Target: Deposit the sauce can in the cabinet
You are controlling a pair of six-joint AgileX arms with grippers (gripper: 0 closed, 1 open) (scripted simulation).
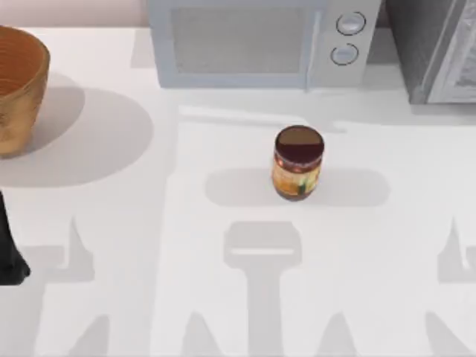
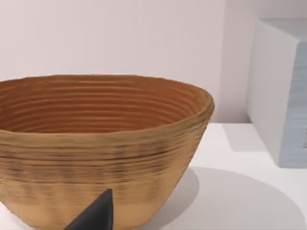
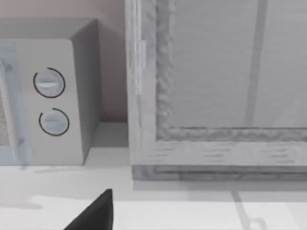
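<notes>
The sauce can [image 1: 298, 162] stands upright near the middle of the white table, with a dark maroon lid and a yellow-orange label. No gripper is near it. The grey cabinet [image 1: 439, 52] stands at the back right corner, and its front [image 3: 216, 96] fills much of the right wrist view. A dark tip of my right gripper [image 3: 96, 215] shows low in that view, short of the cabinet. My left gripper [image 2: 96, 215] shows as a dark tip in front of the wooden bowl, and the left arm [image 1: 9, 256] sits at the table's left edge.
A large ribbed wooden bowl [image 1: 18, 89] stands at the back left, close in front of the left wrist camera [image 2: 96, 143]. A grey microwave [image 1: 245, 44] with two round knobs [image 3: 50, 103] lines the back edge beside the cabinet.
</notes>
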